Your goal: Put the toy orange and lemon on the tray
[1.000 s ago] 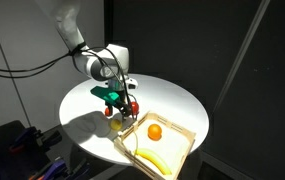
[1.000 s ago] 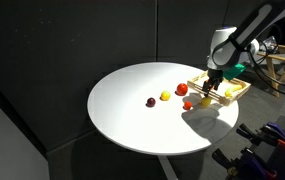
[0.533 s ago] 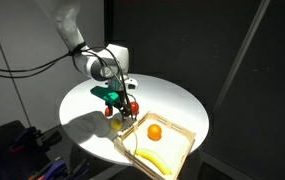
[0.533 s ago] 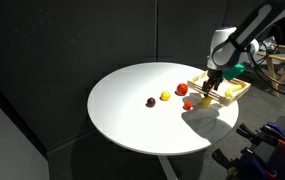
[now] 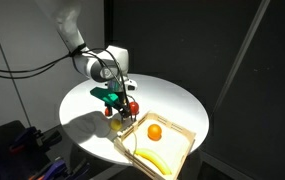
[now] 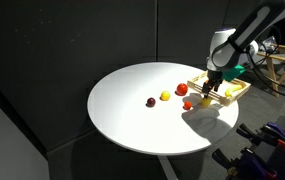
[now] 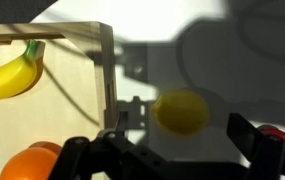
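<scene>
Hovering low over the round table (image 5: 172,98) at the tray's (image 5: 186,134) corner: gripper (image 5: 122,107) spread wide, clamped on nothing.
Toy orange (image 5: 154,131) already inside the tray near the banana (image 5: 152,160). Lemon (image 7: 182,111) out on the table just past the rim, straight ahead between the parted fingers; roundish, so no axis to match. Bracketing clear only from the wrist; hard to make out under the gripper in both exterior views.

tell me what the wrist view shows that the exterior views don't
Only the wrist view: a clear look at the lemon lying just outside the tray, between the fingers of the open gripper. Only an exterior view: the whole round white table and more small fruits farther out on it. Both: the toy orange and the banana inside the tray.
</scene>
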Available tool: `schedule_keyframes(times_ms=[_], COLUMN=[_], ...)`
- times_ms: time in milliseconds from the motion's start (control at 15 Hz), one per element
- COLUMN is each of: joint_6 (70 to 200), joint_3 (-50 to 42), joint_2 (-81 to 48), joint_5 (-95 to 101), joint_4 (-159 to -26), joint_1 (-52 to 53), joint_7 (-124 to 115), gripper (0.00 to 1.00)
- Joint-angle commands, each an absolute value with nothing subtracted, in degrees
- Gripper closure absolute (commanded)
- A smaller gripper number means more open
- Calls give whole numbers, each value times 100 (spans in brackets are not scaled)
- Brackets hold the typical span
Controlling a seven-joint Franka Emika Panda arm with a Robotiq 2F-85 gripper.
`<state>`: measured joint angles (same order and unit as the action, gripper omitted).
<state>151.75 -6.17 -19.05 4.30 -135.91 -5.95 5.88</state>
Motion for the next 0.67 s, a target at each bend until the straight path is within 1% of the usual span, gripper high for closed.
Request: schedule_keyframes(times_ms=[0,600], joint_6=[15266,15530], joint_3=[-558,-496], joint_2=[-2022,-2280], joint_5=[397,382], joint_4=[-13485,-13385], joint_1=[-633,-682], joint_7=[621,723], gripper=[0,0])
